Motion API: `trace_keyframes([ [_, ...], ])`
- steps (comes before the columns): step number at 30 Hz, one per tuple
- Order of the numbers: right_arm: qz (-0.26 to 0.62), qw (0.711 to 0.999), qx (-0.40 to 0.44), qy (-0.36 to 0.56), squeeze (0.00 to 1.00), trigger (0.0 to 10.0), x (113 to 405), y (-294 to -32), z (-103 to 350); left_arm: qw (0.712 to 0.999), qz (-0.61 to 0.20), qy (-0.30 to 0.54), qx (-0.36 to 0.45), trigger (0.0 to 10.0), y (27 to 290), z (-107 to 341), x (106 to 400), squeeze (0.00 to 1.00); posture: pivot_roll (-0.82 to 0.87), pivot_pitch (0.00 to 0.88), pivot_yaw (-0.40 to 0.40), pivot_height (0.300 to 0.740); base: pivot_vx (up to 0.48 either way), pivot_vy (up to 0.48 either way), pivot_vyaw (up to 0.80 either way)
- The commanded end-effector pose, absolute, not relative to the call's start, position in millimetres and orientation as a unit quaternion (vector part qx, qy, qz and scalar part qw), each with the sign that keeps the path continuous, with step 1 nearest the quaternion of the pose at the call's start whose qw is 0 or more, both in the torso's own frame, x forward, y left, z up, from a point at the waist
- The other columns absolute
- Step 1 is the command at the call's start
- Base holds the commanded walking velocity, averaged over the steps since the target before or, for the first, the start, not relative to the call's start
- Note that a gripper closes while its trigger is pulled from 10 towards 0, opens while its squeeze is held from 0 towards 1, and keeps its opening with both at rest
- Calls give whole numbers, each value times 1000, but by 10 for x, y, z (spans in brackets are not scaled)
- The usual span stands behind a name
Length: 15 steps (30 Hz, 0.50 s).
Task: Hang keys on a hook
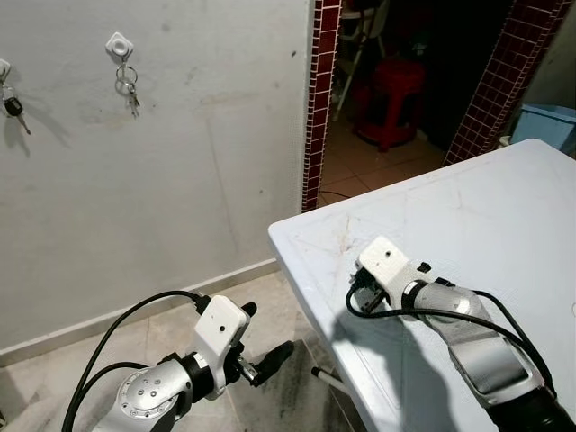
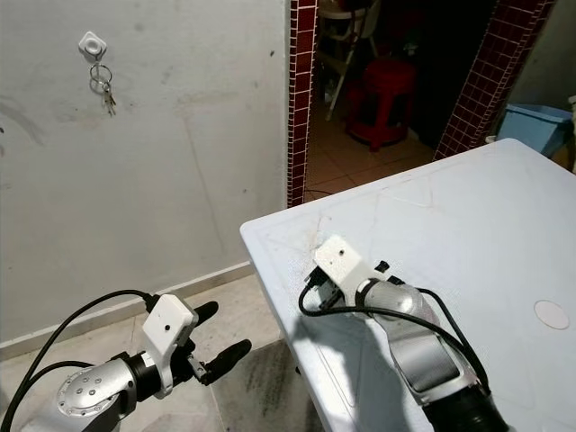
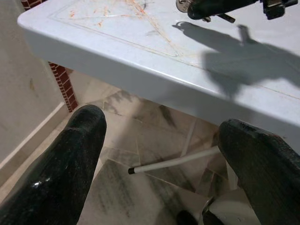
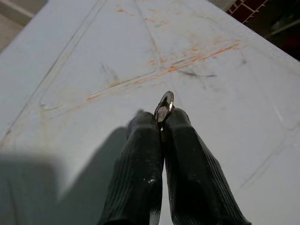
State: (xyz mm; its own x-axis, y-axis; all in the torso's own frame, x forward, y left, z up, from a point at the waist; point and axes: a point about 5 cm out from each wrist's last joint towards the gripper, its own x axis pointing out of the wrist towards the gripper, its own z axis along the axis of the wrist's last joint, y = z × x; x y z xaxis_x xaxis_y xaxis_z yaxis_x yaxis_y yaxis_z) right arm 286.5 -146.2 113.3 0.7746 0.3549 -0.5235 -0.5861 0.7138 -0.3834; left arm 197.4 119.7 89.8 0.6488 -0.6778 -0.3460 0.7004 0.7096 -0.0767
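From the head views, we see our right gripper (image 1: pixel 358 286) low over the corner of a pale blue-white plastic table (image 1: pixel 504 216). At ten o'clock, a white square wall hook (image 1: pixel 119 45) on the grey plaster wall (image 1: pixel 180 180) carries a hanging key bunch (image 1: pixel 129 87). Our left gripper (image 1: pixel 265 346) hovers over the marbled floor tiles (image 1: pixel 288 396).

In the left wrist view, its fingers (image 3: pixel 70 164) are spread apart.

In the right wrist view, our fingers (image 4: pixel 140 178) are pressed together, pinching a small silver key ring (image 4: pixel 164 106) above the table.
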Motion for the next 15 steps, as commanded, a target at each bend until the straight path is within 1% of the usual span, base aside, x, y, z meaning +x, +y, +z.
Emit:
trace_keyframes([
  [1,261,899,-274,220,1000,10000,2849,-1509,1132,907,-382,174,38,10000,1199,925,1962,0,68,30,12,740,0,0,0],
  [2,268,892,-282,230,1000,10000,2816,-1516,1099,907,-382,174,38,10000,1198,926,1959,0,71,33,12,740,0,0,0],
  [3,267,891,-285,231,1000,10000,2810,-1522,1089,907,-382,175,38,10000,1196,926,1958,0,71,33,12,740,0,0,0],
  [12,251,893,-298,225,1000,10000,2841,-1556,1092,905,-384,177,39,10000,1196,919,1957,0,72,30,12,740,0,0,0],
  [15,254,888,-313,221,1000,10000,2837,-1569,1095,905,-385,177,40,10000,1193,915,1958,0,72,28,12,740,0,0,0],
])
